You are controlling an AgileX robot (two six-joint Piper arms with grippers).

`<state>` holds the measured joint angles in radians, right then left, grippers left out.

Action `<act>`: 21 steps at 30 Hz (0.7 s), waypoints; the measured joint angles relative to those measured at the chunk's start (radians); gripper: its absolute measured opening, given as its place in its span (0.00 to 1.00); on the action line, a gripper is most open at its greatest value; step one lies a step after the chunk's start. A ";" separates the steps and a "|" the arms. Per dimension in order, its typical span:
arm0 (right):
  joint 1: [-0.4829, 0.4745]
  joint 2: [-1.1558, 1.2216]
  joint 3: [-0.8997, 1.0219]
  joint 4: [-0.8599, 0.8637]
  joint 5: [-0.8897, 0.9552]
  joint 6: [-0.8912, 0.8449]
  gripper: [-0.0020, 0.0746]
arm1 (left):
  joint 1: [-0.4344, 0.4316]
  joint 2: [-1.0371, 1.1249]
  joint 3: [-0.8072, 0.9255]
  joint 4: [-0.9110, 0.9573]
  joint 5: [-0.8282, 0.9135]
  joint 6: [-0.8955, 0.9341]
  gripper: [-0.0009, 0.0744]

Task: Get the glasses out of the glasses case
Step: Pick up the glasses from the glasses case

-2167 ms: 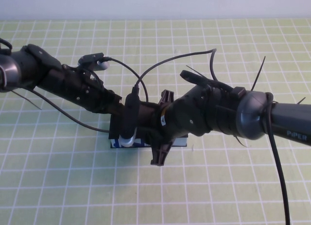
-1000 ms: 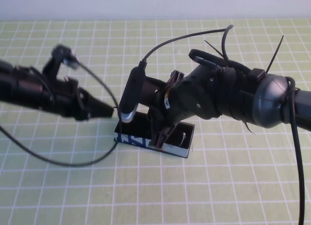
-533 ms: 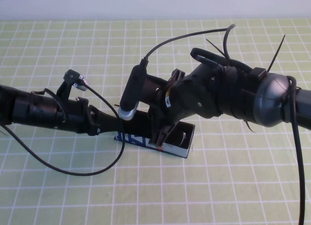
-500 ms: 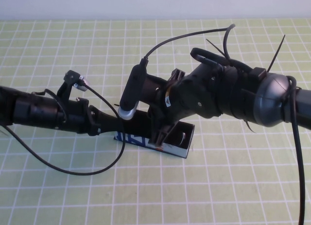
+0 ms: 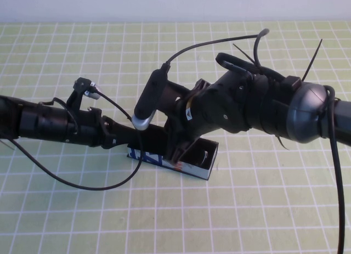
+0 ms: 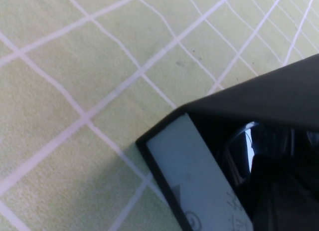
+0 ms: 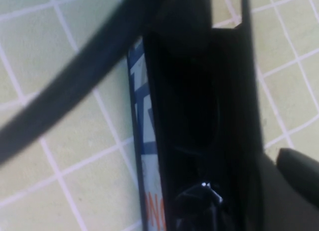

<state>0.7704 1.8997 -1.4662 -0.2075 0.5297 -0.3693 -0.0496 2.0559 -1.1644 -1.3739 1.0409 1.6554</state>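
The glasses case (image 5: pixel 194 169) lies open in the middle of the mat, its pale front printed in blue. Its pale end (image 6: pixel 194 191) shows low in the left wrist view, and its printed front (image 7: pixel 144 156) runs through the right wrist view. The glasses (image 5: pixel 205 155) lie inside the case as a dark shape with a small glint. A lens (image 6: pixel 239 153) shows past the case's end, and a hinge glints (image 7: pixel 204 186) deep in the black lining. My left gripper (image 5: pixel 122 140) is at the case's left end. My right gripper (image 5: pixel 176 155) points down into the case near its front wall.
A green mat with a white grid (image 5: pixel 66 210) covers the table up to a white wall (image 5: pixel 164 4). A black cable loop (image 5: pixel 82 185) hangs from the left arm down to the mat. The right arm's bulky wrist (image 5: pixel 247 108) hides the case's back.
The left arm has shifted a little beside the case's left end. The right arm has stayed over the case, lifting slightly.
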 joint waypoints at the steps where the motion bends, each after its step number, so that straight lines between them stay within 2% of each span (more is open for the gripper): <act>1: 0.000 -0.002 0.000 0.000 0.000 0.020 0.08 | 0.000 0.000 0.000 0.004 0.002 -0.002 0.01; 5: 0.000 -0.036 -0.004 0.019 0.011 0.120 0.25 | 0.000 0.000 -0.002 0.015 0.006 -0.009 0.01; 8: 0.000 -0.083 -0.022 0.118 0.068 0.158 0.29 | 0.000 0.000 -0.002 0.016 0.006 -0.017 0.01; 10: 0.000 -0.106 -0.029 0.208 0.120 0.164 0.26 | 0.000 0.000 -0.002 0.016 0.006 -0.019 0.01; 15: 0.000 -0.109 -0.031 0.406 0.275 0.169 0.05 | 0.000 0.000 -0.002 0.018 0.006 -0.021 0.01; 21: 0.000 -0.021 -0.031 0.435 0.304 0.191 0.01 | 0.000 0.000 -0.002 0.018 0.006 -0.024 0.01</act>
<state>0.7704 1.8789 -1.4976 0.2272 0.8340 -0.1778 -0.0496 2.0559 -1.1664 -1.3554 1.0472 1.6309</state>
